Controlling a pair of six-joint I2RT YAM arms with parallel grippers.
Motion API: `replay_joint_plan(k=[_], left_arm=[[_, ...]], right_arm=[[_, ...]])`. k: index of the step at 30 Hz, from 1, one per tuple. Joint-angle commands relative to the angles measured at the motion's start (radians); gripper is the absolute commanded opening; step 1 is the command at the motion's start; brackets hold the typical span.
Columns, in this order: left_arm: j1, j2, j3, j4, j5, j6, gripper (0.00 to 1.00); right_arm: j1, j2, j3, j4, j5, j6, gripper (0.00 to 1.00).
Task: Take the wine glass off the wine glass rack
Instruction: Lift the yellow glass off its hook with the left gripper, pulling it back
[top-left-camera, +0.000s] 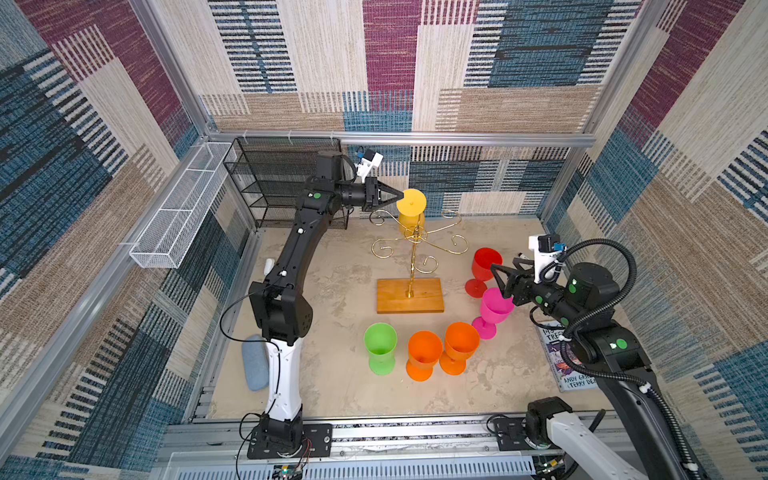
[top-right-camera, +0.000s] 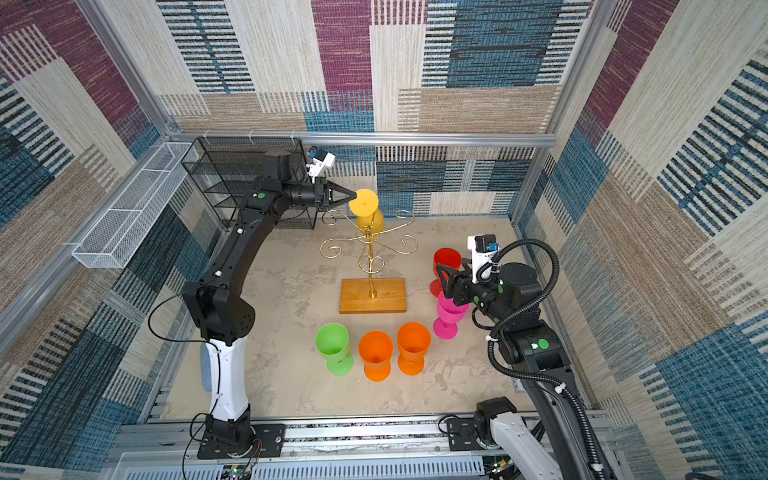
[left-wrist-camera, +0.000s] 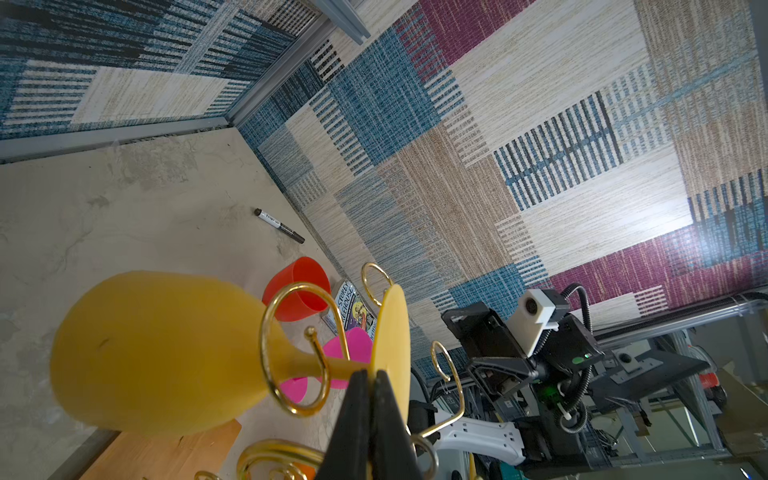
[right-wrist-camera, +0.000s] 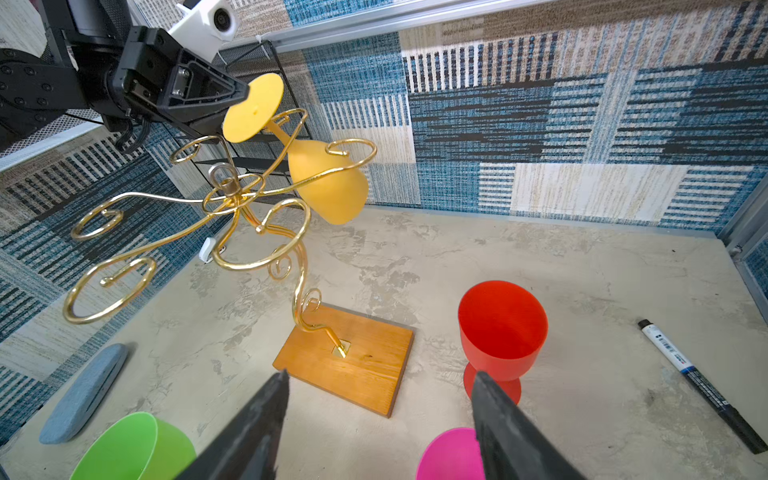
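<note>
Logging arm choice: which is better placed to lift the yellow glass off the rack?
Left. The left pincer grips the yellow glass by its foot; the right pincer is open near the red glass.

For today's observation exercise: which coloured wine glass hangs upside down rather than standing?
The yellow wine glass: it alone hangs bowl-down, stem hooked in a curl of the gold rack.

Book (top-left-camera: 575, 380) half hidden beneath right arm (top-left-camera: 602, 345), pink glass (right-wrist-camera: 449, 457) and green glass (right-wrist-camera: 124, 449) cropped at right wrist view's edge
</note>
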Motion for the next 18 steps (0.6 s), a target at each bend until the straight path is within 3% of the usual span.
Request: replay_joint_plan(k=[1, 18], left_arm=[[0.012, -0.018, 0.007, -0.005, 0.007, 0.022, 0.00], [0.042, -0.031, -0.011, 0.040, 0.036, -0.010, 0.00]], right_arm=[[0.001, -0.002, -0.005, 0.027, -0.010, -0.001, 0.71], [0.001, 0.003, -0.017, 0.030, -0.021, -0.003, 0.71]])
